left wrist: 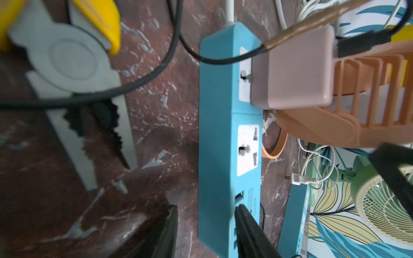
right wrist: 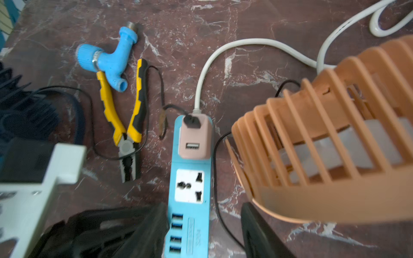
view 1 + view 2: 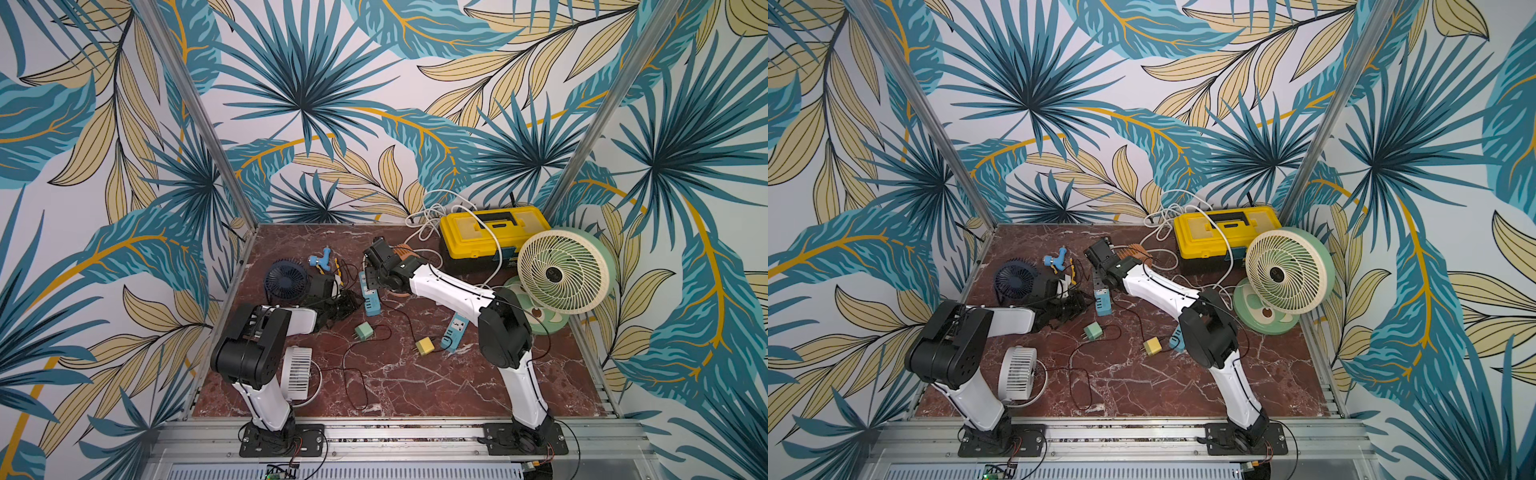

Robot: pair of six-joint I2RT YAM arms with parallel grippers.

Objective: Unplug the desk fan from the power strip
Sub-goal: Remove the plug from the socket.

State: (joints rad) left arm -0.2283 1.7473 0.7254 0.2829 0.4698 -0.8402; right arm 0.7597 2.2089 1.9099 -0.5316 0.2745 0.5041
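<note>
Right gripper (image 2: 205,204) jaws stand apart astride the blue power strip (image 2: 173,189), clamping nothing. The pink adapter (image 2: 195,136) sits plugged in just ahead of it. The orange desk fan (image 2: 324,138) crowds one side and the pliers (image 2: 125,125) lie clear on the other. Left gripper (image 1: 206,206) jaws stand apart, one finger over the strip's USB end.

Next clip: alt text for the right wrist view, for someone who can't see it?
A pink USB adapter, a black cable in it, sits plugged into the end socket of a blue power strip; the open right gripper straddles the strip's near end. An orange fan sits on one side, yellow-handled pliers and a blue nozzle on the other.
</note>
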